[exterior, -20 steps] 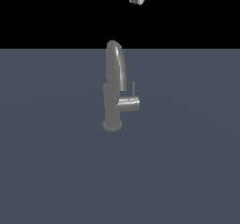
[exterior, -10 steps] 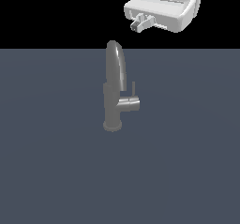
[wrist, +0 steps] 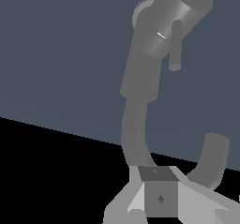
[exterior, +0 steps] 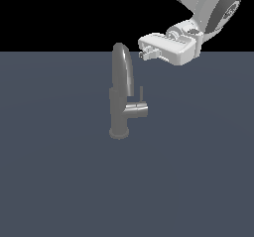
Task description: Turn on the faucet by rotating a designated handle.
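descending since a second ago, the gripper (exterior: pixel 142 51) now hangs just above the handle (exterior: pixel 141 93), empty, fingers nearly closed. the faucet (exterior: pixel 120 94) stands just below it, untouched, so contact seems imminent.

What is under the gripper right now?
Nothing is held. In the exterior view the gripper hangs beside the top of the faucet spout, above the handle. The wrist view shows faucet and handle ahead; its fingertips are in plain view at the bottom.
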Available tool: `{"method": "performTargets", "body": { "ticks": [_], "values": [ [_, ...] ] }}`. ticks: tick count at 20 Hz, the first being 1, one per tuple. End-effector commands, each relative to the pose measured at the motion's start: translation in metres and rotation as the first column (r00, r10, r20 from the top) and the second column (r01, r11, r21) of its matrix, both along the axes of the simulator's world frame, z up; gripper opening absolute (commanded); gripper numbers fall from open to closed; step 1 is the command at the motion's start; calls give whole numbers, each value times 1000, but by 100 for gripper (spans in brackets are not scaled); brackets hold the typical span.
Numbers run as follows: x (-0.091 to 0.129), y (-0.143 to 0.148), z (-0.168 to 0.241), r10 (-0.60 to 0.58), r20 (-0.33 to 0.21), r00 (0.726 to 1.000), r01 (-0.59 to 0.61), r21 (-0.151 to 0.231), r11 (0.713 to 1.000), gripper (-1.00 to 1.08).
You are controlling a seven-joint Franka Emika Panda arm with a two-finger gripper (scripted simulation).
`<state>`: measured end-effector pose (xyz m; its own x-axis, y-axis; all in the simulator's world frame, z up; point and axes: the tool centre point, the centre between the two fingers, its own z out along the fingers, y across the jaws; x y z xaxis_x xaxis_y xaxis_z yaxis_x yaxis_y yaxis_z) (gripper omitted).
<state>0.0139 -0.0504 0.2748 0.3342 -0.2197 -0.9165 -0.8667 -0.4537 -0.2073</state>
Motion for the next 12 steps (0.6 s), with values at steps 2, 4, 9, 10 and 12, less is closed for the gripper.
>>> {"method": "performTargets", "body": {
  "ticks": [2, 4, 9, 10, 12],
  "values": [
    [10, 0, -27, -58, -79, 995, 63, 66, 996, -100],
    [15, 0, -42, -87, -123, 989, 100, 98, 990, -100],
    [22, 3, -75, -145, -220, 965, 182, 161, 970, -100],
    [23, 3, -81, -154, -237, 959, 197, 171, 965, -100],
    [25, 5, -91, -169, -268, 949, 223, 188, 956, -100]
  ]
}}
